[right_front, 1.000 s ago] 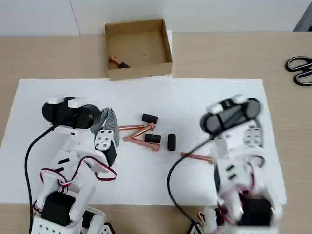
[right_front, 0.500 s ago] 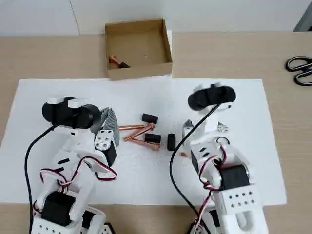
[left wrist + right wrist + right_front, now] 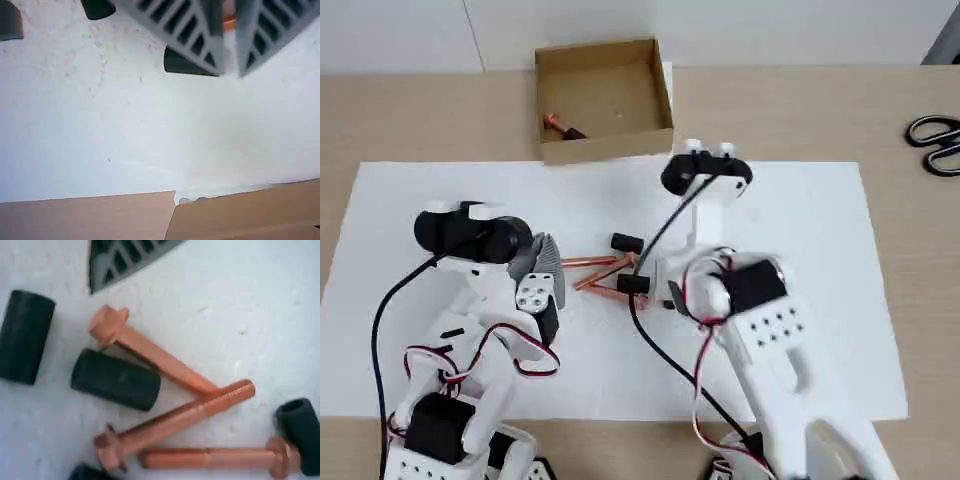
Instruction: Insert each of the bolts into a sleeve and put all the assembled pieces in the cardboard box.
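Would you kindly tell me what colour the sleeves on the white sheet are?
Black; the sleeves show best in the right wrist view, beside copper-coloured bolts.

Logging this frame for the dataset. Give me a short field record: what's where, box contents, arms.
box: at the far edge of the sheet
in box: one assembled piece
bolts: three loose, crossing mid-sheet
sleeves: loose among the bolts
left hand: beside the pile
right arm: over the pile
scissors: on the table, off the sheet
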